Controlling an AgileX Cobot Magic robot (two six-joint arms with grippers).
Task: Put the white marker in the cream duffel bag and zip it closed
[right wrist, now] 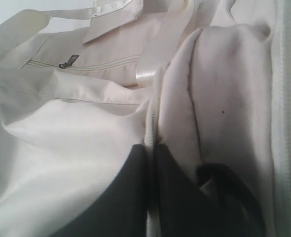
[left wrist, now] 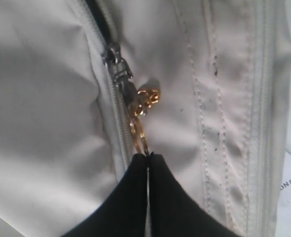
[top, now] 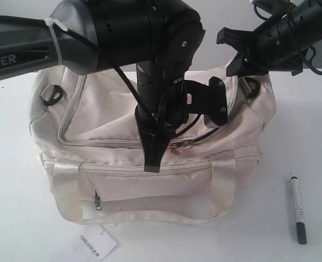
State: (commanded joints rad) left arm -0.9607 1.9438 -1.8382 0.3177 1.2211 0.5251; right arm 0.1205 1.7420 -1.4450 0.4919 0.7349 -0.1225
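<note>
**Exterior view, left to right.** One left arm (top: 68, 38) enters from the upper left; its casing reads "IPER", the first letter cut off by the frame edge. One cream duffel bag (top: 112, 128) fills the centre of the white table (top: 19, 229). Two black strap rings show, one at each upper end of the bag (top: 52, 95) (top: 252, 87), and three zip lines are visible. One white paper tag (top: 95, 244) at the lower centre left reads "TONLION". At centre, the left gripper (top: 152, 162) points down onto the bag's top zip. The one right arm (top: 292, 27) enters from the upper right. One white marker (top: 298, 210) lies on the table at the lower right, apart from the bag, dark cap towards the bottom edge.

**Left wrist view.** The left gripper's jaws are pressed together, pinching one gold key ring (left wrist: 139, 133) on the zip slider.

**Right wrist view.** The right gripper (right wrist: 149, 148) is closed, pinching a seam of the bag.
</note>
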